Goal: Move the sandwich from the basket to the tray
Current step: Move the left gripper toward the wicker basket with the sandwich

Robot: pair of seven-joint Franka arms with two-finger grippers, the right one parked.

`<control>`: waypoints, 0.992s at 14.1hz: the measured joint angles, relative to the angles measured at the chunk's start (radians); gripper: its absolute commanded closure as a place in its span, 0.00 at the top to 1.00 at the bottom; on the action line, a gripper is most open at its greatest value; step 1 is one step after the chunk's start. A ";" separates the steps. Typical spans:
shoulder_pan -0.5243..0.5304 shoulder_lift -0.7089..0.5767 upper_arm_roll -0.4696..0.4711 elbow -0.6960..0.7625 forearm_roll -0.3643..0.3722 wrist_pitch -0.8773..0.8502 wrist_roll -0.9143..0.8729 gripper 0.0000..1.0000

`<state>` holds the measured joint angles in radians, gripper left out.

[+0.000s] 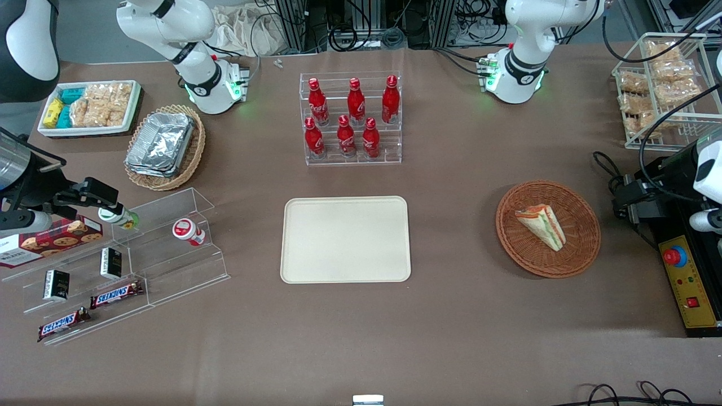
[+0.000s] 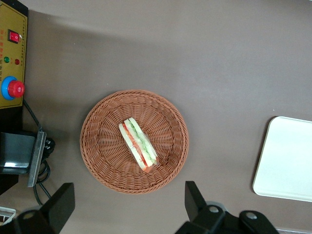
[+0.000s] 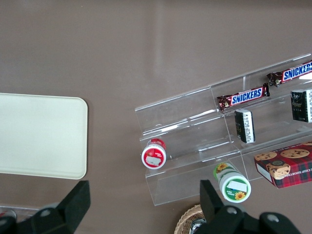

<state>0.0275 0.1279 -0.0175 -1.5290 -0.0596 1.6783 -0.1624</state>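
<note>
The sandwich (image 1: 541,225), a pale bread wedge with red and green filling, lies in the round reddish-brown wicker basket (image 1: 510,237) toward the working arm's end of the table. The cream rectangular tray (image 1: 345,239) lies flat mid-table beside the basket, with nothing on it. In the left wrist view the sandwich (image 2: 139,145) lies on its side in the middle of the basket (image 2: 97,146), and a corner of the tray (image 2: 287,161) shows. My left gripper (image 2: 127,207) hangs high above the table beside the basket's rim. It is open wide and holds nothing.
A black and yellow control box with a red button (image 1: 685,282) and cables lie beside the basket at the table's end. A rack of red cola bottles (image 1: 351,121) stands farther from the front camera than the tray. An acrylic snack stand (image 1: 124,265) stands toward the parked arm's end.
</note>
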 measured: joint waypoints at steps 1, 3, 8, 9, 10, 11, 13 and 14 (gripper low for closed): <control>0.001 0.000 0.000 0.000 0.000 0.000 0.000 1.00; 0.003 0.000 0.000 0.001 0.000 0.000 0.000 1.00; 0.005 0.002 0.000 0.000 0.005 -0.002 0.000 1.00; 0.005 0.005 0.000 -0.002 0.014 -0.002 0.000 1.00; 0.005 0.009 0.000 -0.008 0.020 -0.002 0.000 1.00; 0.005 0.011 0.000 -0.019 0.023 -0.002 0.000 1.00; 0.005 0.006 0.000 -0.059 0.025 0.008 0.000 1.00; 0.005 -0.001 -0.001 -0.088 0.025 0.027 0.000 1.00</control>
<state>0.0329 0.1267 -0.0181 -1.6171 -0.0342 1.7052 -0.1623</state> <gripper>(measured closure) 0.000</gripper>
